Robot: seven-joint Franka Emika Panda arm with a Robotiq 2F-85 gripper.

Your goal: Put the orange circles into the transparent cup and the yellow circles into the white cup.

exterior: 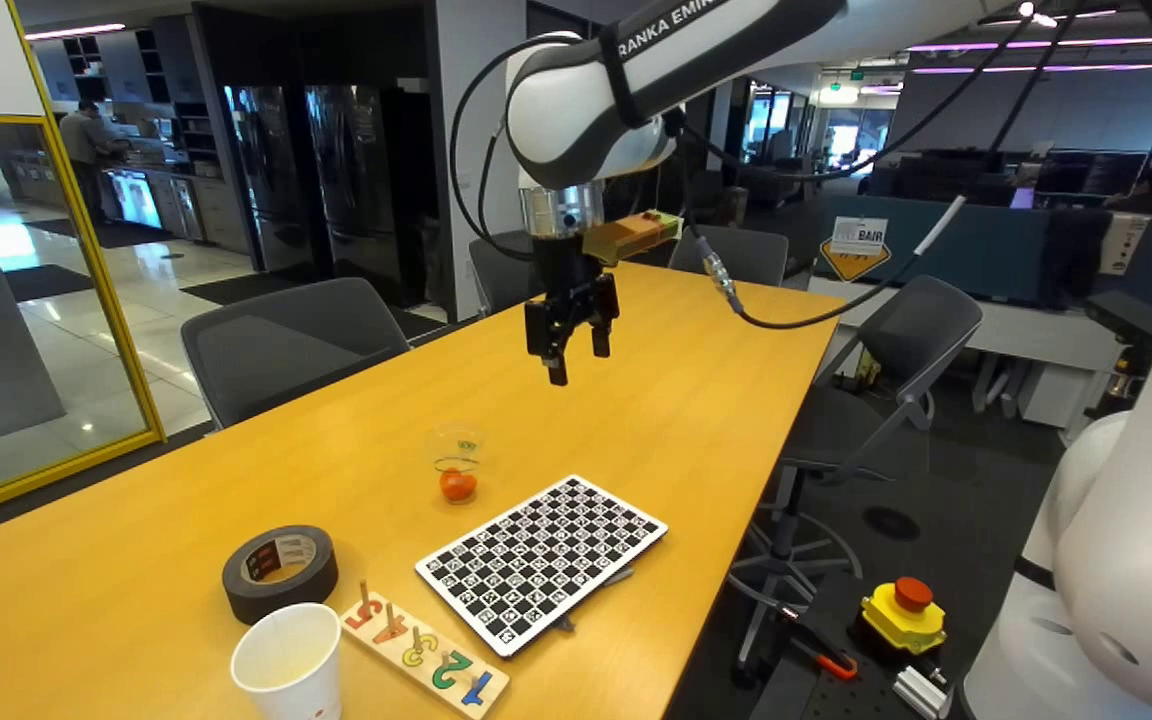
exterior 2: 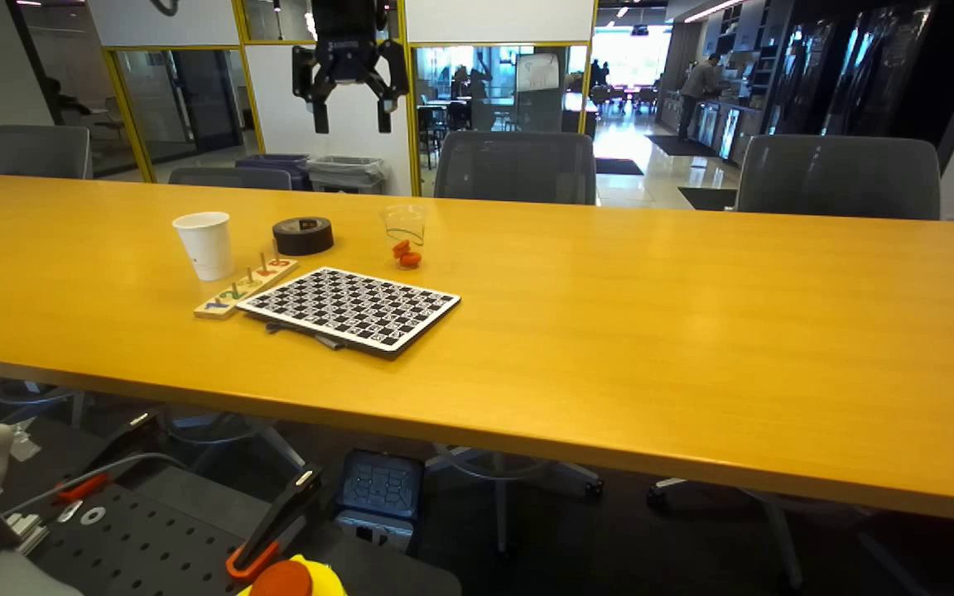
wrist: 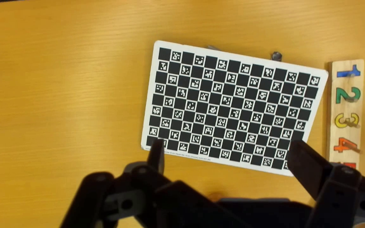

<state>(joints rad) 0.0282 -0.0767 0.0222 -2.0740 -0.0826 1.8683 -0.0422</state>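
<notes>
Orange circles [exterior 2: 410,260] are down at the bottom of the transparent cup [exterior 2: 405,222], well below the gripper [exterior 2: 353,124]; I count at least 2 through the see-through wall. That's where the task wants them, so I'd call that part mostly or fully done. Cup's upright, mouth facing up toward gripper height, which makes sense for dropping stuff in from above.

White cup [exterior 2: 208,248] is upright too, also lower than the gripper but farther out to its side. Separate spots probably help stop the colors mixing. Can't spot any loose yellow circles; the inside has a yellowish tint, but circles or just light? Can't tell.

Gripper itself: jaws spread, nothing held, hanging high above the table [exterior: 676,330]. My guess is the height is there to clear the rims. Below it in the wrist view is the checkered board [wrist: 230,107], number pegboard [wrist: 345,107] just beyond. Black tape roll [exterior 2: 303,238] sits near the white cup, probably not part of the job.
</notes>
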